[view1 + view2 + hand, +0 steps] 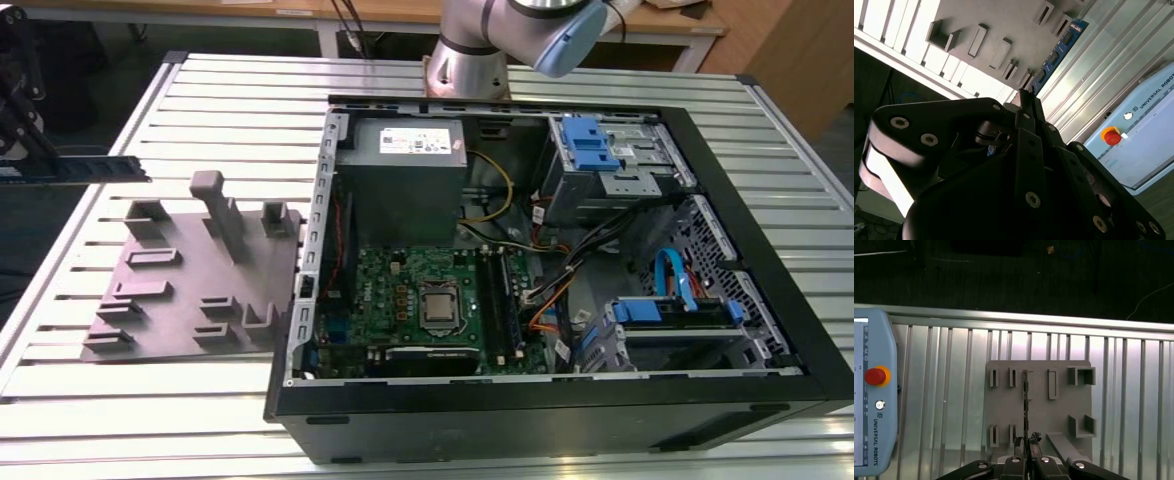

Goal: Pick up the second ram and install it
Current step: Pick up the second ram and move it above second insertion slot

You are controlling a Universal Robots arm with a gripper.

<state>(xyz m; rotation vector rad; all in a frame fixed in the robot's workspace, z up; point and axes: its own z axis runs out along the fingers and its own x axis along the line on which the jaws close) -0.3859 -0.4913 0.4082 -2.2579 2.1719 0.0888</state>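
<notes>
- A slatted metal counter [214, 80] carries a grey fixture plate [174, 290] with upright posts and, on the exterior view's right of it, an open computer case [534, 410] lying on its side.
- Inside the case are a green motherboard [400, 290] with a square silver processor [441, 305], a grey power supply [400, 165] above it, loose cables, and blue drive brackets [587, 140] towards the exterior view's right.
- The arm [467, 60] rises from the far edge of the counter, behind the case.
- The case's near wall and the plate's posts stand between the second ram [80, 168] and the motherboard.
- In the exterior view the pincer [16, 165] hangs at the far left of the picture, with the stick held level in the air, above and beside the plate and well apart from the case.
- Both wrist views add a pale blue control pendant [869, 405] with a red button [875, 376] lying on the counter beside the plate. The exterior view alone takes in the case.
- In the first wrist view the stick [1026, 395] appears edge-on as a thin dark line over the plate [1054, 415], running out from the pincer [1026, 441].
- In the second wrist view its broad face [1056, 52] shows, slanting away from the pincer [1023, 97] past the plate [1004, 20].
- The pincer is clenched on the middle of the stick, its fingers pressed against the two flat faces.
- The stick is long, narrow and flat. It looks dark in the exterior view and blue in the second wrist view, with a row of small dark chips along it.
</notes>
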